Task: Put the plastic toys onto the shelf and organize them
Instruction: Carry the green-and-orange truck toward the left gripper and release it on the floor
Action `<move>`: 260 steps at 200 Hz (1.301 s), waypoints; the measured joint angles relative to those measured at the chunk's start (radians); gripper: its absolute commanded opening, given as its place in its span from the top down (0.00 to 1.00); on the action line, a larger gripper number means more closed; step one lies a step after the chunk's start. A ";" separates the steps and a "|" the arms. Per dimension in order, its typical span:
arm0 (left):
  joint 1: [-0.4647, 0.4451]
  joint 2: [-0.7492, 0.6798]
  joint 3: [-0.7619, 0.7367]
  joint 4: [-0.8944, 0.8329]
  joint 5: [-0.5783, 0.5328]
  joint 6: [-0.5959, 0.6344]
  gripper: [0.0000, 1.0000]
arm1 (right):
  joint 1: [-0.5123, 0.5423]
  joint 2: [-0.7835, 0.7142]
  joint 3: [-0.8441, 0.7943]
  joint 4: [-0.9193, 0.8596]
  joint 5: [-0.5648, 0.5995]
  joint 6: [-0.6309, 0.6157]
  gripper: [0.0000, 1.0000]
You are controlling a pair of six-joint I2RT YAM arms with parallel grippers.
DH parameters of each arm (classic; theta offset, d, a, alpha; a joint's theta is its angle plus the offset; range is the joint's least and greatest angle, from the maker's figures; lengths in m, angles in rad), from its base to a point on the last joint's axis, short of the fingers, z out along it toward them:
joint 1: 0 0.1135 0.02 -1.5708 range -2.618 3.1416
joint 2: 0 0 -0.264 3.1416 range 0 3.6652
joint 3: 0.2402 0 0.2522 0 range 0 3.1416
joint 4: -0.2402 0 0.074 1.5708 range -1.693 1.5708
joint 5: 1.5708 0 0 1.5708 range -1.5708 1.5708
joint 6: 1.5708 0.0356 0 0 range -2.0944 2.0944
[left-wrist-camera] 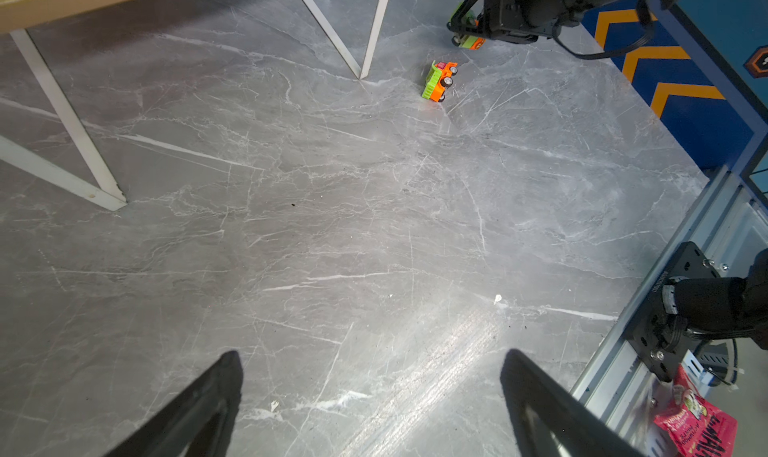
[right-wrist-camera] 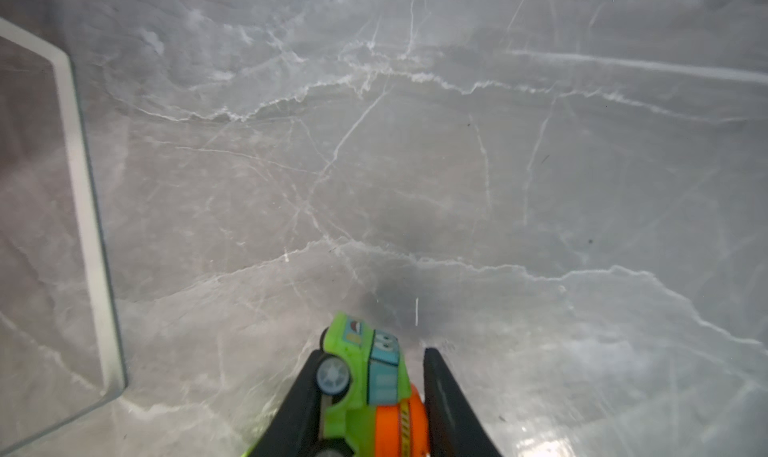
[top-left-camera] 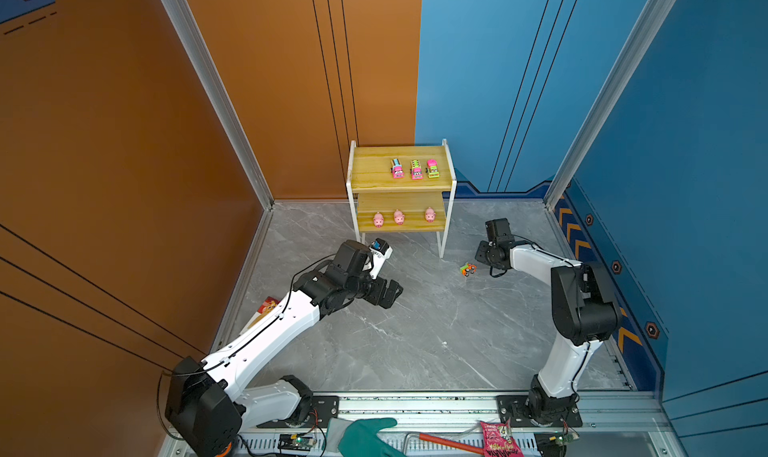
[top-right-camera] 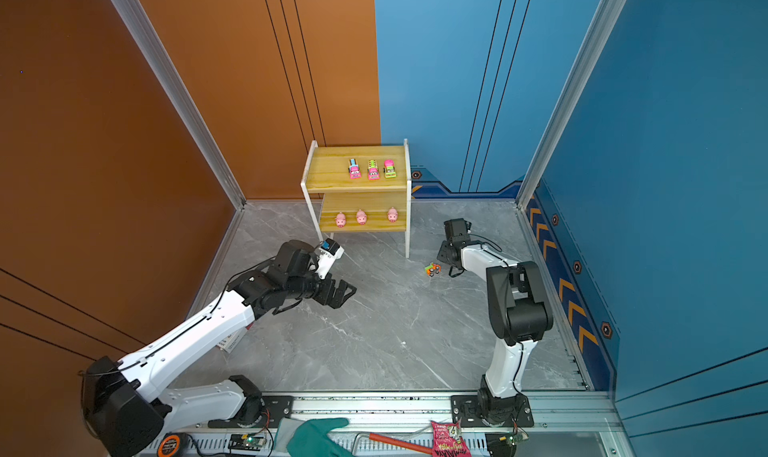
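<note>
Nothing spells out cleanly for my cameras. The pink snack packet (top-left-camera: 496, 440), at the bottom edge of both top views, right of centre, bears bold dark lettering too tilted and blurred to read. Fine print on the black base plate (left-wrist-camera: 685, 263) is too small. Orange chevrons (left-wrist-camera: 660, 53) mark the foot of the blue wall. The green toy truck (right-wrist-camera: 357, 363) wears a cartoon-eyes sticker.

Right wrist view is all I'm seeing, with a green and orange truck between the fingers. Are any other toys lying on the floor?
Observer: Besides your green and orange truck, a second truck, orange with a green bed, lies on its side near a front leg of the shelf.
Operator: What's on the shelf?
Observer: Three trucks on the top board, three pigs on the lower one.
Operator: And the left gripper?
Observer: The left gripper is open and empty, over bare floor.
</note>
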 measured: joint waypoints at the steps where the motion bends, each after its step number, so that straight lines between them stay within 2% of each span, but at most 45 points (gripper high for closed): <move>1: 0.000 0.000 0.000 0.000 0.000 0.000 0.02 | 0.001 -0.003 -0.001 0.000 0.000 0.000 0.74; 33: 0.012 0.000 0.000 0.000 0.000 -0.003 0.02 | 0.052 -0.179 -0.072 -0.026 0.040 -0.032 0.73; 57: 0.017 0.000 0.000 0.000 0.000 -0.003 0.02 | 0.134 -0.291 -0.157 -0.047 0.064 -0.050 0.73; 83: 0.034 -0.006 0.000 0.000 0.000 -0.004 0.02 | 0.287 -0.357 -0.230 -0.079 0.087 -0.064 0.73; 114: 0.080 -0.021 0.000 0.000 0.000 -0.014 0.02 | 0.524 -0.362 -0.251 -0.084 0.095 -0.082 0.72; 137: 0.119 -0.037 0.000 0.000 0.000 -0.019 0.02 | 0.651 -0.319 -0.249 -0.051 0.085 -0.103 0.72; 158: 0.157 -0.049 0.000 -0.001 -0.001 -0.026 0.02 | 0.701 -0.215 -0.219 -0.027 0.076 -0.129 0.72; 204: 0.233 -0.056 0.031 -0.020 -0.017 -0.034 0.02 | 0.764 0.006 -0.070 -0.017 0.043 -0.210 0.70; 260: 0.272 -0.058 0.036 -0.027 -0.024 -0.037 0.02 | 0.779 0.096 0.050 -0.014 -0.010 -0.275 0.59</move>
